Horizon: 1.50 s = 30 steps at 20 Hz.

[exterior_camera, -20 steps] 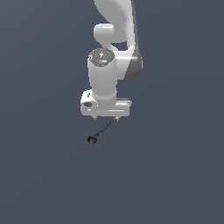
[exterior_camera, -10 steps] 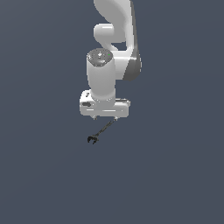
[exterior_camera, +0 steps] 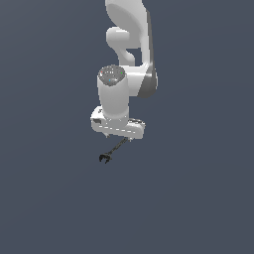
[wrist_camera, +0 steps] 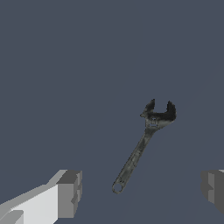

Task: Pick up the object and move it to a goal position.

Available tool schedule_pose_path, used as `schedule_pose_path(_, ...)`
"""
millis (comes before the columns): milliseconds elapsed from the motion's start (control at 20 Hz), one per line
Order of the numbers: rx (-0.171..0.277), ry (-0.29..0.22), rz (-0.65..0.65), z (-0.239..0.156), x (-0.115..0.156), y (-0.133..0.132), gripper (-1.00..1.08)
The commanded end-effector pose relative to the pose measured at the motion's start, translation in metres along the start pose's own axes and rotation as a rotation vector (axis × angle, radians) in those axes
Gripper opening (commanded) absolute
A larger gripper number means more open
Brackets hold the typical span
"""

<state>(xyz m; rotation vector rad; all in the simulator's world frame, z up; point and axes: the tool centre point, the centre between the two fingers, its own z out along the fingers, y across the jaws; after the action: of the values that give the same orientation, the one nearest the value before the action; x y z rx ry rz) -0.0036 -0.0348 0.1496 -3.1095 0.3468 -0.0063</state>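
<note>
Currently gripper [wrist_camera: 140,190] open above adjustable wrench [wrist_camera: 142,146] lying flat on floor, handle end between fingers [wrist_camera: 70,193]. Best: turn to line up across the slanted shaft, shift forward while descending, centre on shaft, close across narrow width.

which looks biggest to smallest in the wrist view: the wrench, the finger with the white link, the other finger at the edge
1. Finger with the white link, though nearness to the camera inflates it.
2. Wrench, long but thin.
3. Other finger, cut off by the frame edge.
</note>
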Motion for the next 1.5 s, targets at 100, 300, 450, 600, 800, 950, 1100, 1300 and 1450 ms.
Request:
schedule_pose_path(100, 0.001, -0.002, 0.124, 0.020, -0.002, 0.005, 1.00)
schedule_pose_path(300, 0.001, -0.003, 0.249, 0.039, -0.005, 0.010, 1.00)
schedule_pose_path(450, -0.002, -0.003, 0.342, 0.053, -0.007, 0.014, 1.00)
schedule_pose_path(600, -0.004, -0.003, 0.422, 0.065, -0.009, 0.018, 1.00)
schedule_pose_path(800, -0.008, -0.001, 0.505, 0.077, -0.012, 0.023, 1.00)
schedule_pose_path(950, -0.011, 0.000, 0.551, 0.084, -0.013, 0.025, 1.00)
schedule_pose_path(1100, -0.012, 0.001, 0.583, 0.089, -0.014, 0.027, 1.00)
schedule_pose_path(1300, -0.013, 0.001, 0.602, 0.091, -0.015, 0.028, 1.00)
schedule_pose_path(1450, -0.014, 0.001, 0.598, 0.091, -0.015, 0.028, 1.00)
